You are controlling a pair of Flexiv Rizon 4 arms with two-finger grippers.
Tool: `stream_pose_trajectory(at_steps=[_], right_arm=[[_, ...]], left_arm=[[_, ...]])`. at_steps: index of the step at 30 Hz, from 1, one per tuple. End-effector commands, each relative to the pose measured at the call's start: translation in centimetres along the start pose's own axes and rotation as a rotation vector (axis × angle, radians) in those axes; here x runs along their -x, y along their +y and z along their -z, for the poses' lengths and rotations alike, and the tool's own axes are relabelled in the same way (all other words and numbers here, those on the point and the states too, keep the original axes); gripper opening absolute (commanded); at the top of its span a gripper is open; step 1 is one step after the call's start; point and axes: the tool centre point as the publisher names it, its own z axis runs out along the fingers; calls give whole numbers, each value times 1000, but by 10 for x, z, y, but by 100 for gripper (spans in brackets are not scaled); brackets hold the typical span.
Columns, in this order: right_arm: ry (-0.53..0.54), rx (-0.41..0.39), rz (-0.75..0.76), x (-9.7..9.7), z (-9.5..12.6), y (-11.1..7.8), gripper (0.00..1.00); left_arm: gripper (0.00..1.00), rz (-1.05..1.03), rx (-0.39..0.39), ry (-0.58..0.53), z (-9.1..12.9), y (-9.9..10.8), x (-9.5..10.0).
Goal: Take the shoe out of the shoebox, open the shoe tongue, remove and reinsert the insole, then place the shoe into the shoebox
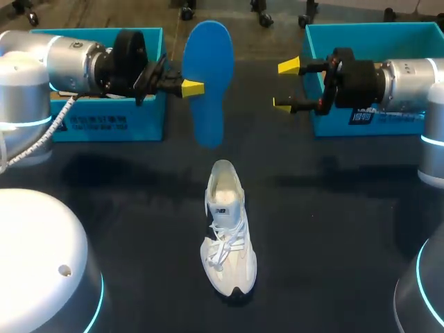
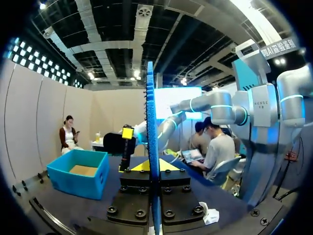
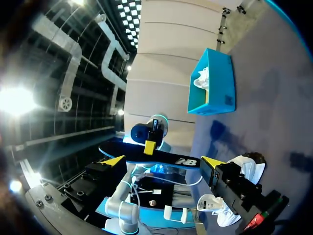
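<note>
1. left jaws clamped on one edge of the blue insole, holding it in the air, clear of the shoe, probably for reinsertion
2. right jaws wide, empty, facing the insole, likely to help guide it
3. shoe mid-tabletop, heel end towards the insole; left shoebox and right shoebox behind
</note>
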Motion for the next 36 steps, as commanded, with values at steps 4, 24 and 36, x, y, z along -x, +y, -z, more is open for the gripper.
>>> stream_pose_trajectory(at_steps=[4, 24, 36], right_arm=[[-4, 0, 0, 0, 0, -1, 100], [-4, 0, 0, 0, 0, -1, 100], [-4, 0, 0, 0, 0, -1, 100]], left_arm=[[0, 326, -69, -15, 0, -2, 7], [0, 1222, -199, -132, 10, 21, 12], [0, 1333, -222, -170, 0, 39, 19]])
